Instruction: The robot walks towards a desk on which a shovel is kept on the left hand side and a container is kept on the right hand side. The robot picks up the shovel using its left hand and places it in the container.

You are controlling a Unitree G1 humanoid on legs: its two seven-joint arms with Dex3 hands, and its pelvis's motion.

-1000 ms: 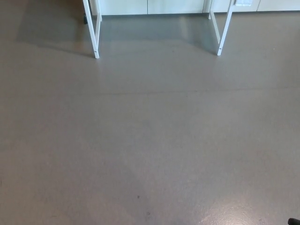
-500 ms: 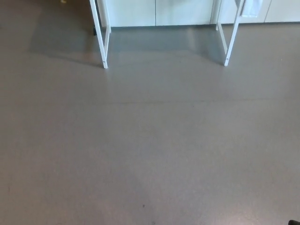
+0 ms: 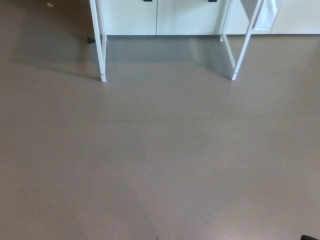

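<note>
Only the lower part of the desk shows at the top of the head view: a white left leg [image 3: 98, 45] and a white right leg [image 3: 244, 45] standing on the grey floor. The desk top, the shovel and the container lie outside the picture. Neither of my hands is visible. A small dark tip [image 3: 310, 237] pokes in at the bottom right corner; I cannot tell what it is.
White cabinet fronts [image 3: 157, 17] line the wall behind the desk legs. A small dark object [image 3: 90, 38] sits on the floor beside the left leg. Grey floor [image 3: 160, 160] stretches between me and the desk, with the desk's shadow under it.
The whole picture has shifted: the desk legs sit lower in the frame and more of the cabinets shows, so the camera has moved. Nothing else has changed.
</note>
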